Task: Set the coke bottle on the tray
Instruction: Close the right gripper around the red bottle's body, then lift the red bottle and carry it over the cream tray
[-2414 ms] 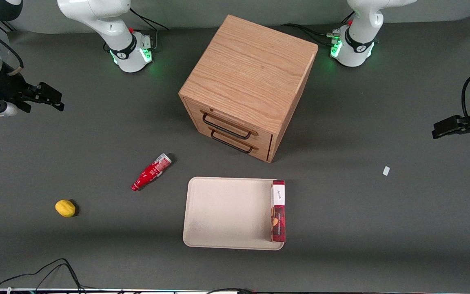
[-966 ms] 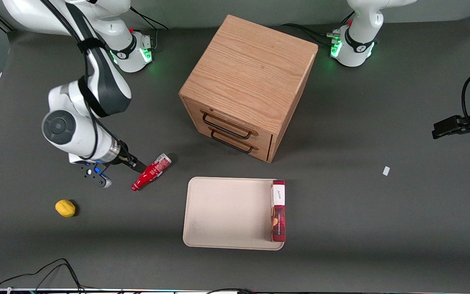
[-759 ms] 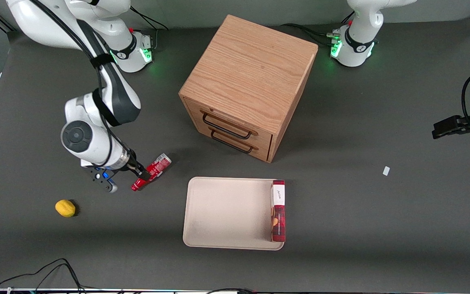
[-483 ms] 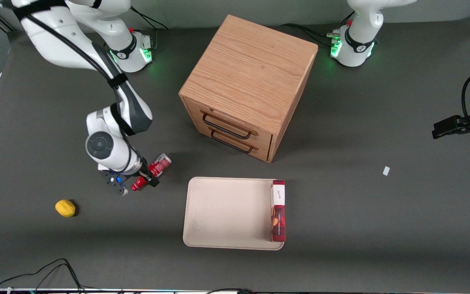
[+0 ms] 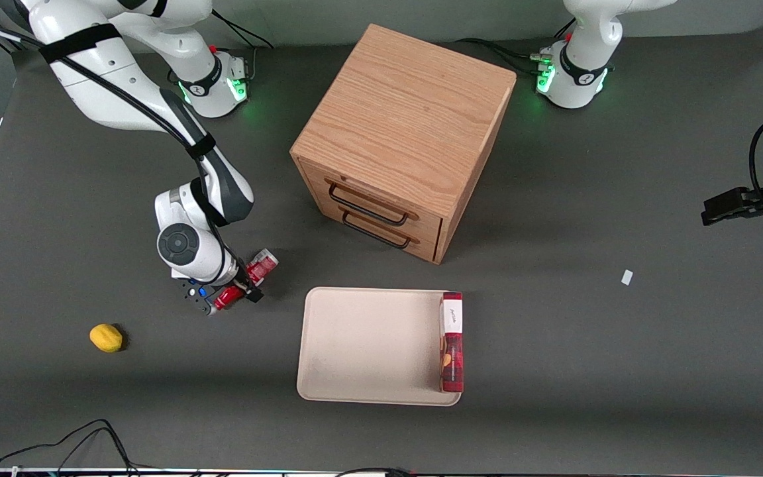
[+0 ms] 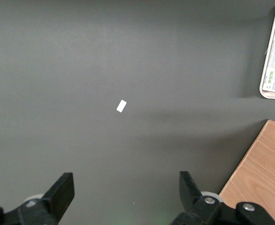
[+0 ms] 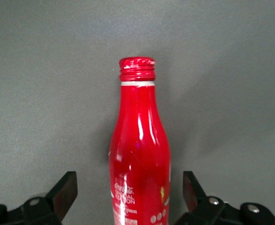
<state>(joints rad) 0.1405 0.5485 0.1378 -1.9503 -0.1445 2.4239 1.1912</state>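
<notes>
Coke bottle (image 5: 249, 281) lies on its side on the dark table (image 5: 587, 371) in the front view, off the tray (image 5: 368, 344), near the tray corner that faces the working arm's end of the table; so none of the placing is done yet, and grasp, lift, carry and set-down all appear to remain. The gripper (image 5: 236, 291) hangs low over the bottle's middle, and the wrist hides that part, leaving only the label end and the cap end showing. A flat red box (image 5: 452, 341) lies along the tray's edge toward the parked arm's end, the rest of the tray bare; a wooden cabinet (image 5: 401, 139) stands farther from the camera, and a yellow fruit (image 5: 106, 338) lies apart. In the right wrist view the coke bottle (image 7: 139, 159) runs lengthwise between the spread fingers (image 7: 64, 192), with a gap on each side, so the pincer is apart and not yet clamped; the bottle's base is cut off. In the left wrist view only a tray (image 7: 268, 93) corner, a cabinet corner and a white scrap (image 6: 122, 106) show.
</notes>
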